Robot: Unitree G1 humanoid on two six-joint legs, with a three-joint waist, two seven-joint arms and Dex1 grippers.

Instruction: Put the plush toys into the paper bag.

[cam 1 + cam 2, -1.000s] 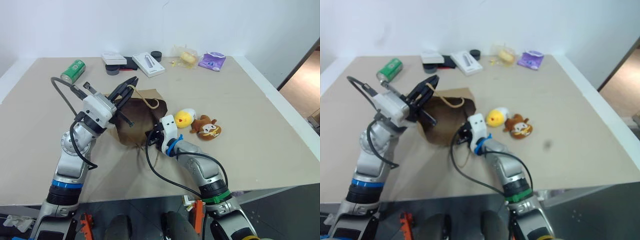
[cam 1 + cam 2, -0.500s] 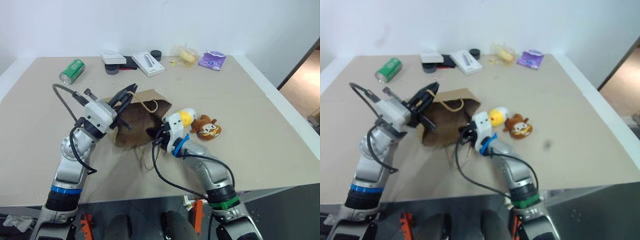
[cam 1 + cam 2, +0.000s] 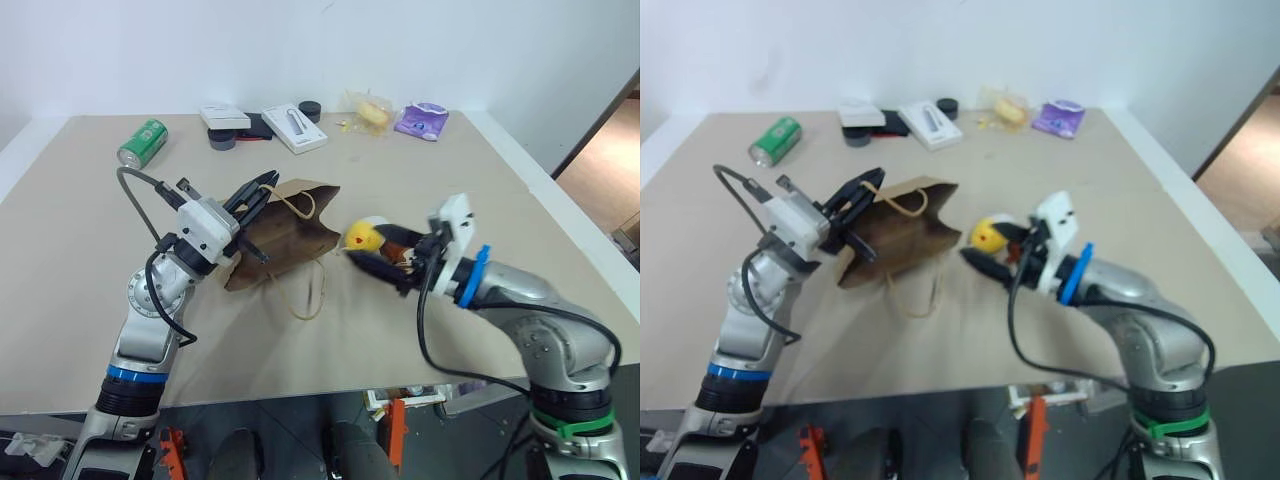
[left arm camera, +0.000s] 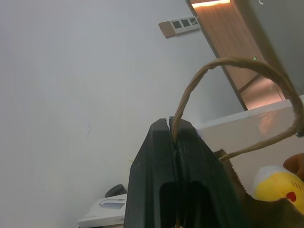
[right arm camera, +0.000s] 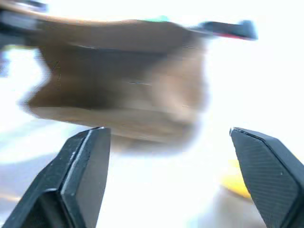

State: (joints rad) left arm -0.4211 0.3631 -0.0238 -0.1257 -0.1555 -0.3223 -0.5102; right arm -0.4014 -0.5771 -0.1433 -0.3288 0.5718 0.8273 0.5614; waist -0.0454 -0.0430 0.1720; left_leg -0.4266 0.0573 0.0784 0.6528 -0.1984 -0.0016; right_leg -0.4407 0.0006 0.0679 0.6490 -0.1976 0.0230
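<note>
My right gripper [image 3: 385, 262] has swung away from the paper bag [image 3: 285, 232] to centre frame, fingers now spread and empty beside the chick [image 3: 362, 236]. Left gripper [image 3: 258, 188] stays clamped on a handle. Toys still outside.

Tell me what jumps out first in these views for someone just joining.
The left gripper is shut on a cord handle of the brown paper bag, which lies mid-table. Just right of the bag, the right gripper hangs with its fingers spread wide, close to the yellow chick and the brown plush toy. Along the table's far edge sit a green can and small boxes.
</note>
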